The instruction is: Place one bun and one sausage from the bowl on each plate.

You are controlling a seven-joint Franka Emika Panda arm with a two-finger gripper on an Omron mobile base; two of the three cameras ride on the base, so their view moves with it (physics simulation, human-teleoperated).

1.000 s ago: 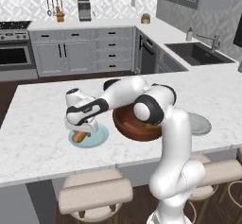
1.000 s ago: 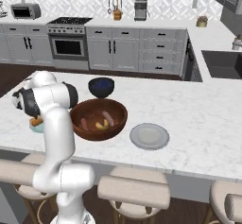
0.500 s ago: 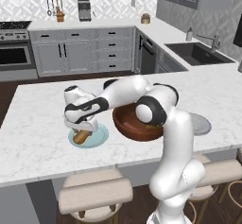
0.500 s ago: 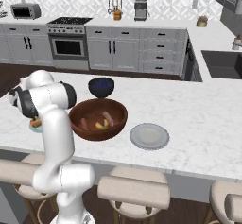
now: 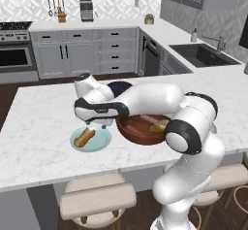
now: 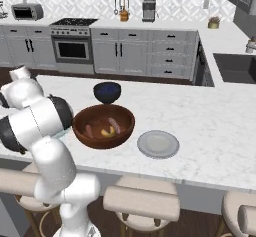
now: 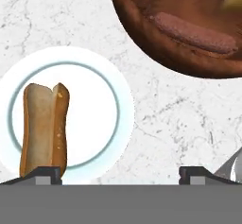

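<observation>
Hand view: end effector [image 7: 118, 172] wide open, empty, above bun [image 7: 43, 128].

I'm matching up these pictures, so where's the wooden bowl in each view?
Left base view: bowl right of centre, partly behind the arm.
Right base view: bowl left of centre, beside the arm.
Hand view: bowl at the top right corner.
Shared landmark: the sausage inside it.
</observation>
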